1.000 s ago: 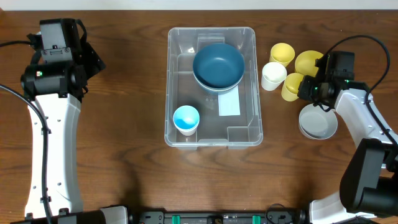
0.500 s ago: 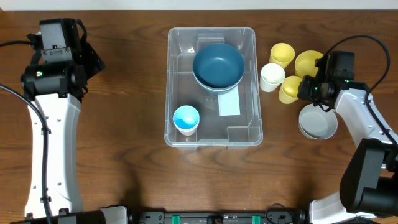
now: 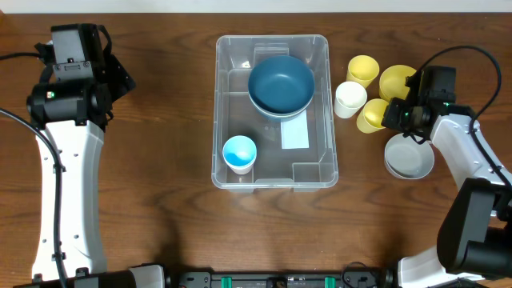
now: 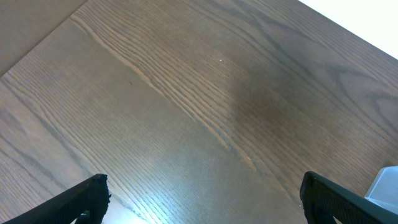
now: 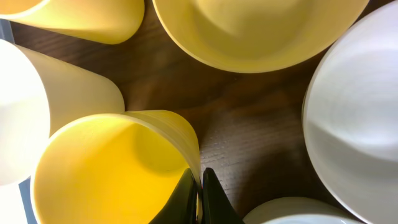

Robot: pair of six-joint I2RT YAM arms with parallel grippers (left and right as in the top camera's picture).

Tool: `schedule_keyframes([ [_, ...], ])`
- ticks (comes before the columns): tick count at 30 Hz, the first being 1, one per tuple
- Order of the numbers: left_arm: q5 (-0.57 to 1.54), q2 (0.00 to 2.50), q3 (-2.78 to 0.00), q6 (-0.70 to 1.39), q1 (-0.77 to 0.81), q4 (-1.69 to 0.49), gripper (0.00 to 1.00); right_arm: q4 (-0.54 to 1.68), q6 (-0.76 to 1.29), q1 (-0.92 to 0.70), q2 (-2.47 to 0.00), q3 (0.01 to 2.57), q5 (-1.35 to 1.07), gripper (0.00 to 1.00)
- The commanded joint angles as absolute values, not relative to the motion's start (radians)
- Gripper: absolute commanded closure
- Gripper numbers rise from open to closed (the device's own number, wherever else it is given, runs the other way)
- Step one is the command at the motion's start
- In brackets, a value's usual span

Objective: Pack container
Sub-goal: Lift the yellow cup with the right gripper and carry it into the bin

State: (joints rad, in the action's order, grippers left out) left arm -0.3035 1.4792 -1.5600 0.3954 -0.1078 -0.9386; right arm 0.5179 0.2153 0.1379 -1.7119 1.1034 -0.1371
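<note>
Operator, your right claw is clamped on the rim of the yellow cup; your left claw stands wide apart above the desk.

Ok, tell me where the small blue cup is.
Overhead view: the small blue cup stands inside the container, in its near-left corner, left of the white label.

Clear plastic container, wood-grain table
</note>
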Motion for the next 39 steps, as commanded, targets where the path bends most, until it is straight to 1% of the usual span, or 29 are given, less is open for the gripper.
schedule_keyframes([
  [1, -0.324, 1.478, -1.577, 0.401, -0.112, -0.941, 0.02, 0.525, 0.208, 0.132, -1.710, 1.097, -0.120, 0.99],
  [12, -0.324, 1.478, -1.577, 0.401, -0.112, -0.941, 0.02, 0.577, 0.208, 0.132, -1.582, 1.097, -0.086, 0.99],
  [24, -0.324, 1.478, -1.577, 0.401, -0.112, -0.941, 0.02, 0.676, 0.216, 0.102, -1.299, 1.097, -0.093, 0.99],
  [29, -0.324, 1.478, -1.577, 0.401, -0.112, -0.941, 0.02, 0.713, 0.216, -0.004, -1.155, 1.098, -0.114, 0.99],
  [33, -0.324, 1.478, -1.577, 0.401, -0.112, -0.942, 0.02, 0.702, 0.242, -0.165, -1.064, 1.098, -0.113, 0.99],
  [39, -0.324, 1.478, -1.577, 0.401, -0.112, -0.941, 0.02, 0.625, 0.306, -0.403, -1.036, 1.098, -0.109, 0.99],
])
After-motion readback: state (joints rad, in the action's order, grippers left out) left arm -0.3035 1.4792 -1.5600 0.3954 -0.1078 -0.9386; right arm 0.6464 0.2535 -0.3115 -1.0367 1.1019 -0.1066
